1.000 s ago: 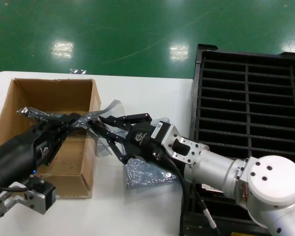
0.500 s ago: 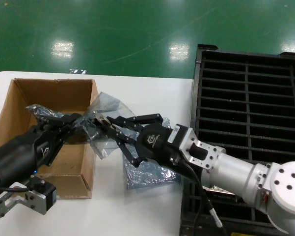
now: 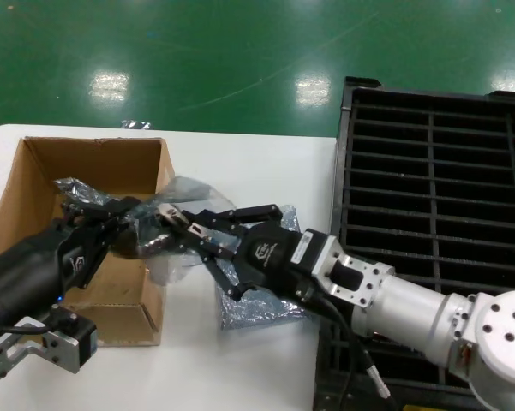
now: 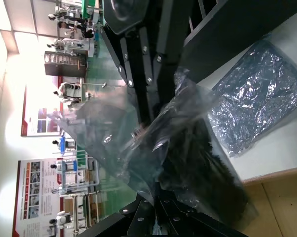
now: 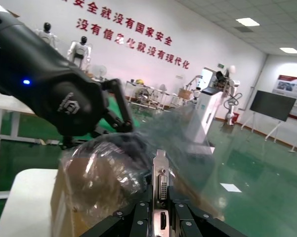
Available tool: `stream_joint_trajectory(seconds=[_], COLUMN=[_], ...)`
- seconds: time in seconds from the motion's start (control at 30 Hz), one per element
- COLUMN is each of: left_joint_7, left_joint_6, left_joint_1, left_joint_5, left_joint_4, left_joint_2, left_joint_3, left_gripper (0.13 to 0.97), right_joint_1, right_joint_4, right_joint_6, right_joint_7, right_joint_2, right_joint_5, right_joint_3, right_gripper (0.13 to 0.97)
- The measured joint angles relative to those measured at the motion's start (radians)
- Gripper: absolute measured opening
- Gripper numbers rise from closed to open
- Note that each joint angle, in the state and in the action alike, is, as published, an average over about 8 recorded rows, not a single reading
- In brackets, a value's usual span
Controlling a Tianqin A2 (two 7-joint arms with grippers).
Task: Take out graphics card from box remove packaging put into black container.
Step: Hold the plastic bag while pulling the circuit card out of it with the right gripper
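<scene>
The graphics card's silver end bracket [image 5: 161, 170] stands between the fingertips of my right gripper [image 5: 160, 200], which is shut on it. The card [image 3: 146, 240] shows as a dark mass still inside the crinkly packaging [image 3: 184, 193]. My left gripper [image 3: 130, 216] is shut on that bag's other end, above the right wall of the cardboard box [image 3: 30, 175]. The right gripper [image 3: 176, 225] meets it from the table side. In the left wrist view the bag [image 4: 153, 148] bulges out from my left gripper [image 4: 158, 200]. The black container [image 3: 428, 171] lies at the right.
An empty antistatic bag [image 3: 261, 301] lies flat on the white table [image 3: 248, 163] under the right arm, also visible as the flat bag [image 4: 259, 98]. The right forearm crosses the container's near left corner. Green floor lies beyond the table.
The right arm has drawn back a little to the right, its gripper still at the bag held by the left gripper. The bag has shifted lower, nearer the box wall. The left arm has barely moved.
</scene>
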Motion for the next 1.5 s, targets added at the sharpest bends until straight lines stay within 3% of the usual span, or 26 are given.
stream_joint_trajectory(seconds=[0.63, 1.5], left_joint_7=[0.0, 0.0], left_joint_6=[0.0, 0.0], left_joint_1=[0.0, 0.0], left_joint_5=[0.0, 0.0], left_joint_4=[0.0, 0.0], left_joint_2=[0.0, 0.0], left_joint_3=[0.0, 0.0], left_gripper=[0.139, 0.138], right_joint_1=[0.028, -0.044], right_joint_4=[0.055, 0.193], right_joint_6=[-0.009, -0.003], right_joint_7=[-0.001, 0.035], right_joint_2=[-0.014, 0.077], right_joint_5=[-0.066, -0.011], right_joint_3=[-0.069, -0.008], right_gripper=[0.183, 0.183])
